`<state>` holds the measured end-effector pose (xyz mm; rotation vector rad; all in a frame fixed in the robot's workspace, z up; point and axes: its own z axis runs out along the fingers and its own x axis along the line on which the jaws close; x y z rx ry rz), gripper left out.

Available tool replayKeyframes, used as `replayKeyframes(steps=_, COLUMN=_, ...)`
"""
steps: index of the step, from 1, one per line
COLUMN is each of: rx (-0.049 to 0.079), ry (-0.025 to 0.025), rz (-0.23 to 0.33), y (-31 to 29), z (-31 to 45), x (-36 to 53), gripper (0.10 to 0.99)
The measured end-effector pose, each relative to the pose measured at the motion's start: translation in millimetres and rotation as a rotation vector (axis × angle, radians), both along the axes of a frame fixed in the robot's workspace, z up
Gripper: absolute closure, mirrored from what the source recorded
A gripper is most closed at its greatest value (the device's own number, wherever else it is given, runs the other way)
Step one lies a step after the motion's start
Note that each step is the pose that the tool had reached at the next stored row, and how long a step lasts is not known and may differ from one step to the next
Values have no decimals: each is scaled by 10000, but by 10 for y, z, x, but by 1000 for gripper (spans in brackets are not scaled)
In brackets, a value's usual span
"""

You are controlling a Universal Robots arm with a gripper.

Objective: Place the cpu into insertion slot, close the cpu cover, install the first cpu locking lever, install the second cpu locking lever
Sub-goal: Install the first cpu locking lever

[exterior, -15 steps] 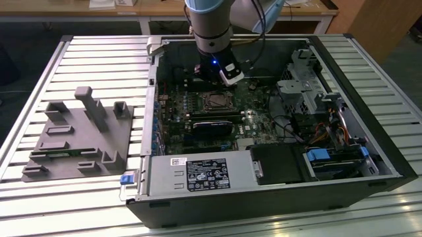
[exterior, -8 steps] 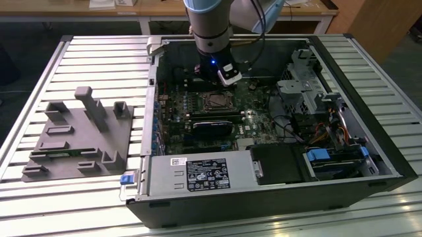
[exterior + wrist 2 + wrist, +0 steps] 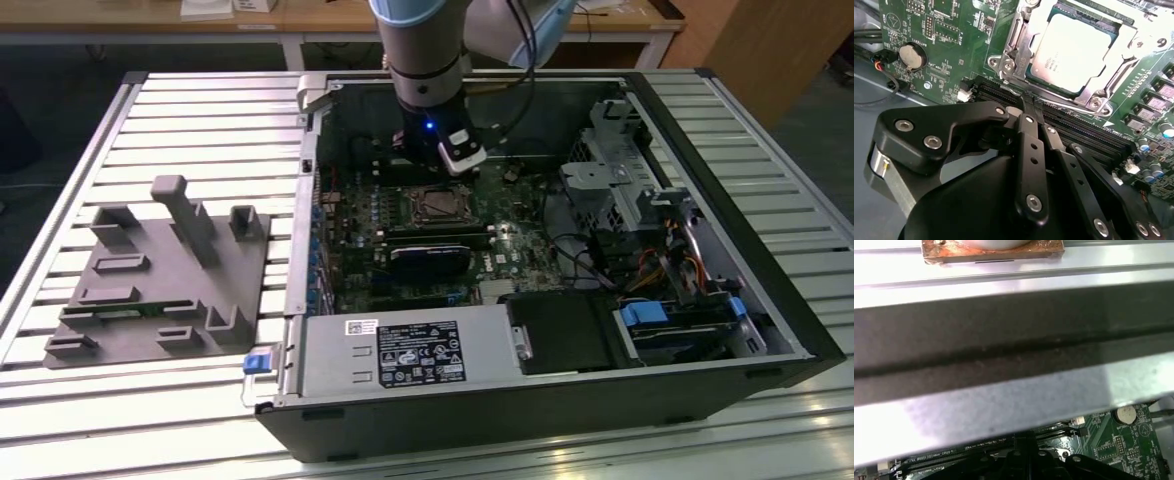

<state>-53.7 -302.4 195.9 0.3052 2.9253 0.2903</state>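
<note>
The cpu (image 3: 1072,49) lies in the insertion slot (image 3: 435,206), its dull silver top showing through the cut-out of the cpu cover (image 3: 1019,46), which lies flat over it. A thin metal locking lever (image 3: 1064,103) runs along the slot's edge nearest the memory slots. My gripper (image 3: 1027,102) is shut, its black fingers (image 3: 1030,150) together, and the tips touch that lever at the cover's edge. In the exterior view the gripper (image 3: 445,178) hangs just behind the slot inside the open computer case (image 3: 747,330). In the first wrist view the fingers (image 3: 1026,460) sit low against the green board.
Long black memory slots (image 3: 1089,132) lie just beside the fingertips. A coin battery (image 3: 913,56) sits on the board. The silver-grey power supply box (image 3: 400,352), a drive cage (image 3: 621,180) and cables (image 3: 667,260) crowd the case. A grey fixture (image 3: 154,275) stands on the slatted table at the exterior view's left.
</note>
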Motion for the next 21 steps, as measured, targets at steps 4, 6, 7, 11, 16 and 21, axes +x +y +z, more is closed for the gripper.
replayKeyframes(steps=4, rx=-2, ry=2, rz=-206, y=0, z=-17, x=0, gripper=980)
replayKeyframes(steps=6, rx=-3, ry=3, rz=-289, y=-1, z=-24, x=-1, gripper=980)
replayKeyframes(steps=7, rx=-3, ry=3, rz=-329, y=-2, z=-27, x=-1, gripper=980)
replayKeyframes(steps=11, rx=-2, ry=2, rz=-472, y=-3, z=-39, x=0, gripper=980)
replayKeyframes(steps=16, rx=3, ry=-3, rz=-542, y=-3, z=-37, x=1, gripper=980)
replayKeyframes(steps=21, rx=-3, ry=1, rz=-590, y=-4, z=-15, x=0, gripper=980)
